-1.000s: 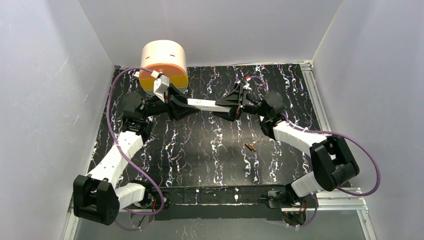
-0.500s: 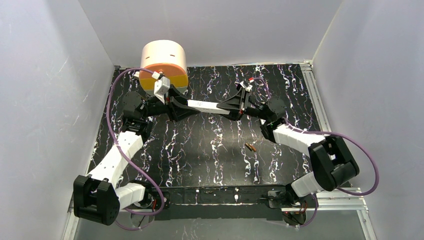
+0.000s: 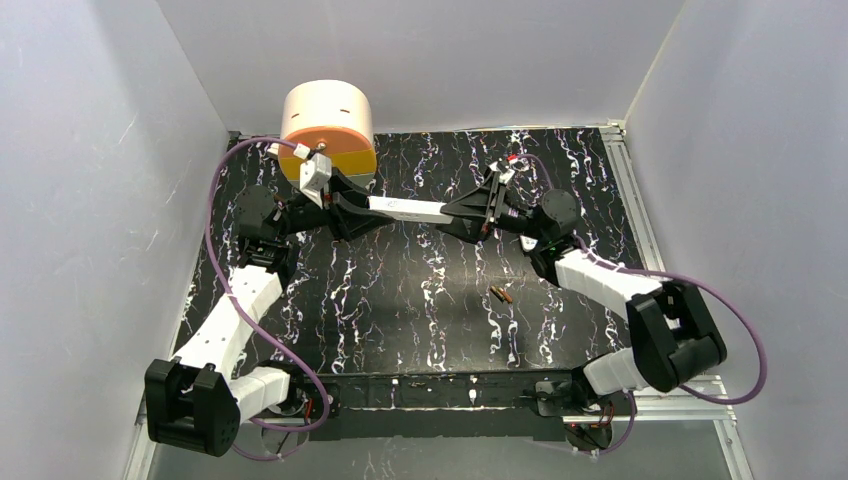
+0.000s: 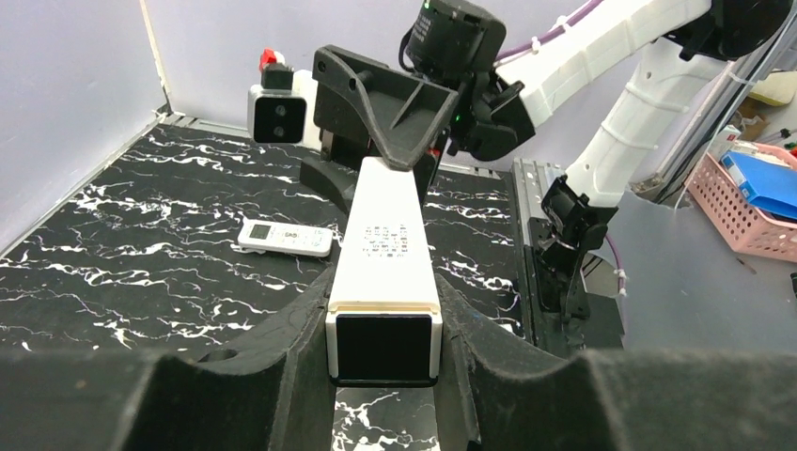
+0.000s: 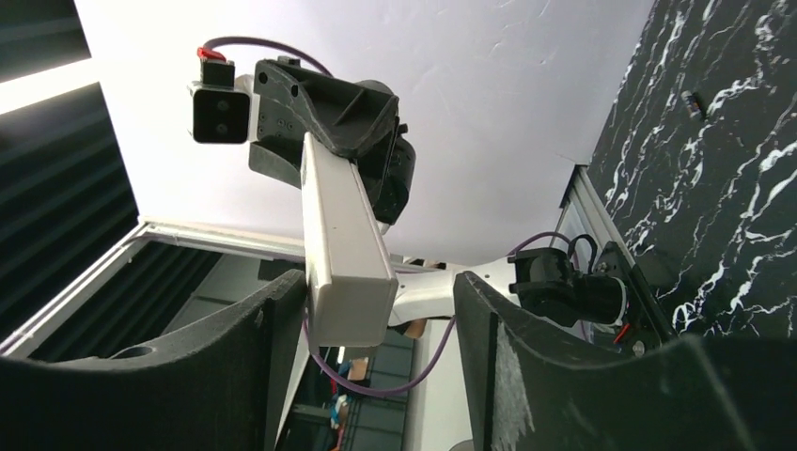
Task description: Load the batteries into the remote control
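Batteries (image 3: 501, 294) lie together mid-mat (image 3: 400, 310), well apart from grippers. Remote control (image 4: 285, 238) lies flat on mat. L gripper (image 4: 383, 287) clamps white bar (image 4: 387, 235); R gripper (image 5: 376, 287) jaws apart round bar's other end.

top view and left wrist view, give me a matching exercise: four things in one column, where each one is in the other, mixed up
Things
1. batteries
2. remote control
3. white bar
4. round tub

Places
A. standing at the back left corner
B. held up in the air above the table
C. lying flat on the table, face up, beside the bar in the left wrist view
D. lying side by side mid-table

Pairs: 1-D, 2-C, 3-B, 4-A
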Robot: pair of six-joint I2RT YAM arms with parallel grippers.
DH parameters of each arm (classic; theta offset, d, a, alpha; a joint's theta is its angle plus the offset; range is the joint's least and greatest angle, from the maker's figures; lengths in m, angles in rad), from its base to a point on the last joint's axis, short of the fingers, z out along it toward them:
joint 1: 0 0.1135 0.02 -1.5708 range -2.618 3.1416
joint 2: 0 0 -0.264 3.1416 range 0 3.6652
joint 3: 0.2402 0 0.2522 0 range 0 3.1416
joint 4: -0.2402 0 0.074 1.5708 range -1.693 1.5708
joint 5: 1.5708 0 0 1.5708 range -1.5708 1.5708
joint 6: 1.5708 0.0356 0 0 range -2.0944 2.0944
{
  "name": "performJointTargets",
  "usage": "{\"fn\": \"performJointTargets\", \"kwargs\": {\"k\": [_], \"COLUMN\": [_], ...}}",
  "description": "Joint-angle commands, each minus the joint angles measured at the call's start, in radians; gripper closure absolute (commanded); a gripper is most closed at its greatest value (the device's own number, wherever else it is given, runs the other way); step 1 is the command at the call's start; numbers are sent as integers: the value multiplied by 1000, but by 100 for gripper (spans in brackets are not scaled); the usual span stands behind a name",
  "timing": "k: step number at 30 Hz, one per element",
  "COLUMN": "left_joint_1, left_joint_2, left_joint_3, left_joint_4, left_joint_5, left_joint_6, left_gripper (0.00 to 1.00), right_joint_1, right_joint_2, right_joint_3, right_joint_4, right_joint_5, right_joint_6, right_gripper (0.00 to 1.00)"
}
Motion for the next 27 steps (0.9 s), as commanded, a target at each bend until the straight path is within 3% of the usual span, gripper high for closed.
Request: {"fn": "performJointTargets", "kwargs": {"k": [1,4,8,11,21,27], "left_joint_1": [4,6,6,6,7,13], "left_joint_2": [-32,-36,-35,-35,-39,-56], "left_joint_3": [2,2,2,2,-3,-15], "left_joint_4": [-14,-52,-70,-75,-183,-343], "left_joint_5": [14,21,28,28,-3,-70], "left_joint_6": [67,103,116,118,213,339], "left_gripper": [100,100,100,100,100,100], "right_joint_1": [-31,-44,-46,-47,-52,-101], "right_joint_2": [-99,-135,-136,-128,-110,-135], "right_joint_3": [37,108,163,174,189,144], "right_joint_4": [-258,-561,-701,-702,-650,-606], "right_joint_5": [-1,4,-5,-12,-43,2], "right_joint_6": [-214,-402,-505,-508,-374,-336], "right_gripper": [36,40,47,56,98,99]}}
